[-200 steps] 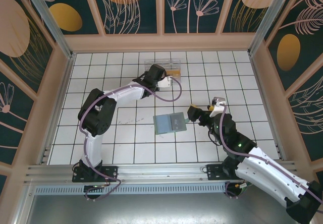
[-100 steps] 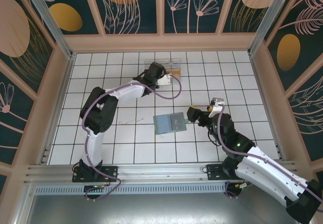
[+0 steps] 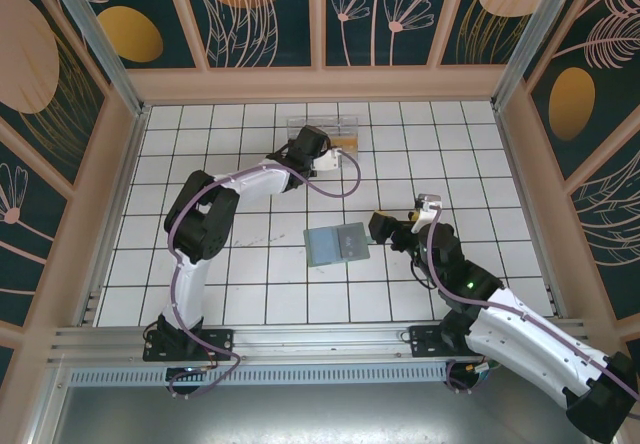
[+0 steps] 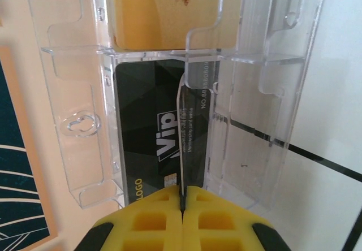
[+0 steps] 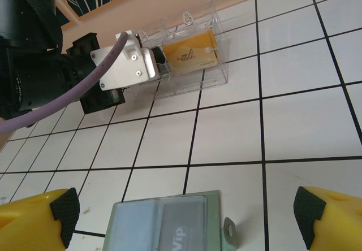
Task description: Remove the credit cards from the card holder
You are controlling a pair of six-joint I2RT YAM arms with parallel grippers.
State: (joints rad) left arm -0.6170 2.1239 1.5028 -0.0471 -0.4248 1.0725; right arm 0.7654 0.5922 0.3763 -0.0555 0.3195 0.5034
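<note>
Since the earlier frame the left arm's elbow [image 3: 205, 219] has swung a little right. Its wrist has stayed at the clear box [image 3: 322, 134], and the right gripper [image 3: 376, 229] has barely moved.

Hidden or unclear:
- In the right wrist view, the bottom frame edge cuts off the card holder [image 5: 169, 223]. Pale "Vip" lettering shows in its pocket [image 5: 181, 244], but the rest of that item is out of frame.
- In the left wrist view, the black card [image 4: 195, 132] is seen nearly edge-on as a thin dark line. Small print on its right face is hard to read.
- Whether it touches the second black card [image 4: 144, 143] standing upright behind it, I cannot tell.

Materials and shapes:
- The box is clear rigid plastic with moulded dividers and slots, and its walls are glossy.
- A gold card [image 4: 164, 13] stands upright in its far compartment.
- The holder lies open and flat on white tiles [image 3: 250, 264] near the table's middle. It is matte blue-grey inside, with a small metal tab [image 5: 231, 231] at its right edge.
- The gripper pads are yellow with black corners.

Grippers:
- The left gripper [image 4: 182, 201] has its pads pressed together, pinching the near edge of the upright black card inside the box.
- The right gripper's fingers [image 5: 34, 217] are spread wide, to the right of the holder, and hold nothing.
</note>
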